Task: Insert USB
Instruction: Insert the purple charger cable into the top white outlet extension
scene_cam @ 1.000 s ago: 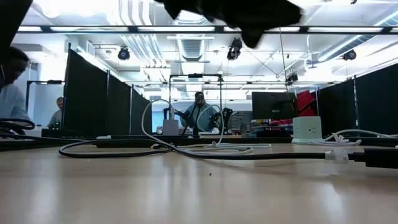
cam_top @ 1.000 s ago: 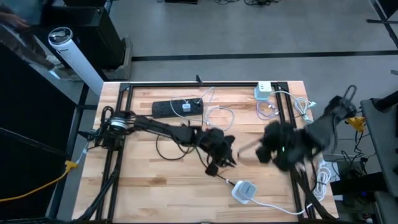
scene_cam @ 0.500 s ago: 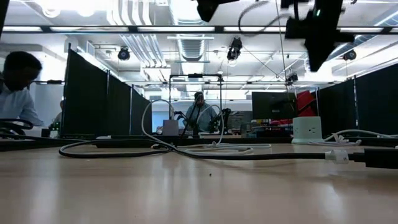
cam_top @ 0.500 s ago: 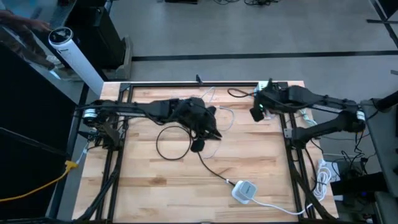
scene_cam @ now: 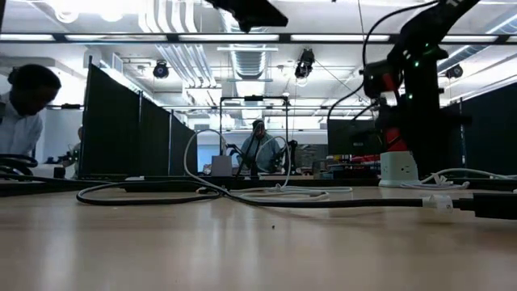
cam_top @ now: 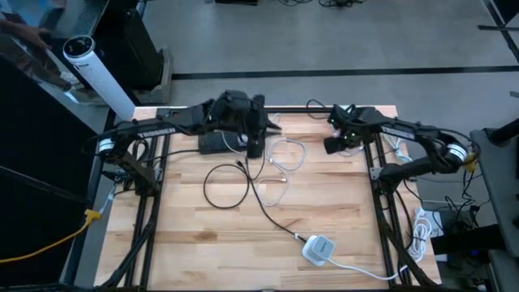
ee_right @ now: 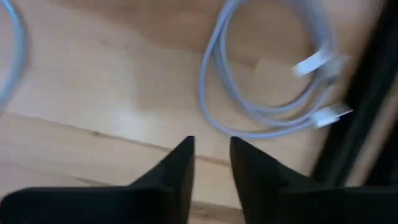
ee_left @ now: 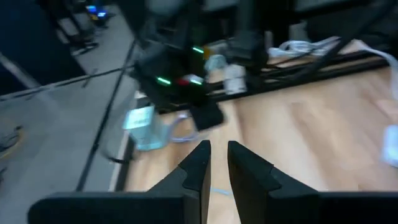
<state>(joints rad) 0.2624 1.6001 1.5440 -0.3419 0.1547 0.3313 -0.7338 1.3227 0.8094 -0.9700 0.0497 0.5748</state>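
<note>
Risk first: your right gripper (cam_top: 332,144) sits at the far right side of the table (cam_top: 203,243), near the white charger block (cam_top: 344,118), with the white USB cable (ee_right: 249,112) loosely coiled on the wood below it. In the right wrist view its fingers stand a narrow gap apart and hold nothing. Both white plug ends (ee_right: 317,62) lie flat near the black frame rail (ee_right: 354,106), close together. Come down off-centre and you'll pinch cable instead of plug, or nudge the plug under the rail.

Left gripper (cam_top: 254,144) is over the black power strip (cam_top: 219,143) at the far edge. Its fingers are nearly together with nothing between them in the left wrist view.

Other hazards, as I judge them:
- A plug gripped crooked would jam at the port instead of seating.
- Black cable (cam_top: 268,212) loops across mid-table to the white adapter (cam_top: 319,249); a low sweep could snag it and drag the adapter.
- The arms are fairly near each other along the far edge, so watch clearance if both move inward.
</note>
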